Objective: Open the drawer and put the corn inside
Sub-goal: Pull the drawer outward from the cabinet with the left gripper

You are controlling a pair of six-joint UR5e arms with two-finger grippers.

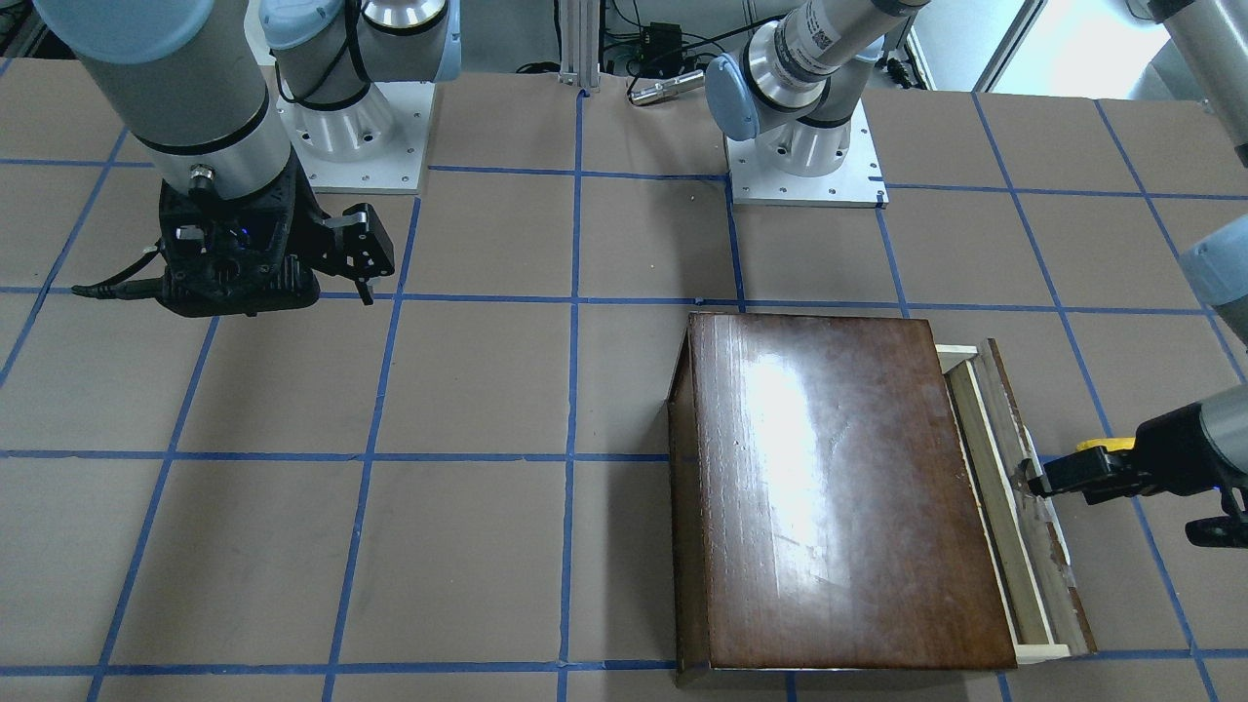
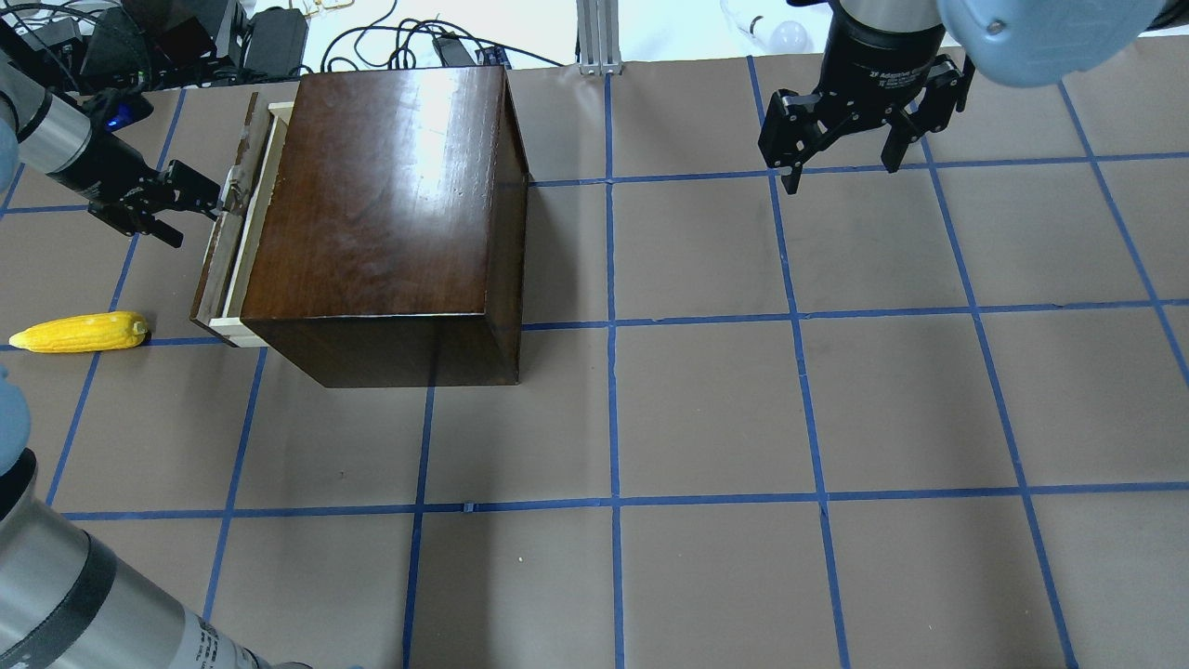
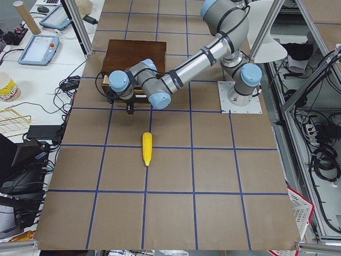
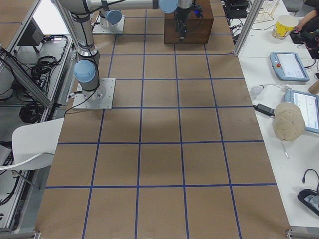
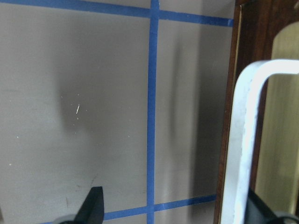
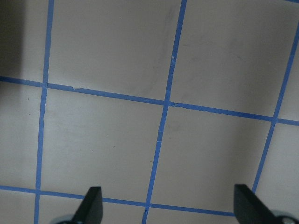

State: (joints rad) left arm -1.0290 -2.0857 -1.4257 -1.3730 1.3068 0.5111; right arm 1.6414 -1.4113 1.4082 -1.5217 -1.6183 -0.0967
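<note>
The glossy dark-brown box (image 2: pixel 390 204) stands on the table. Its drawer (image 2: pixel 229 243) is pulled out a little on the box's left side, showing a strip of its pale wood tray (image 1: pixel 994 487). My left gripper (image 2: pixel 200 197) is at the drawer's front panel. In the left wrist view its fingers are spread wide, and the silver handle (image 5: pixel 243 140) lies between them, close to one finger. The yellow corn (image 2: pixel 79 333) lies on the table left of the drawer, apart from it. My right gripper (image 2: pixel 843 172) is open and empty over the far right of the table.
The table is brown paper with blue tape lines (image 2: pixel 613 325). Both arm bases (image 1: pixel 804 166) are bolted at the robot's side. Cables and boxes (image 2: pixel 186 37) lie beyond the far edge, behind the box.
</note>
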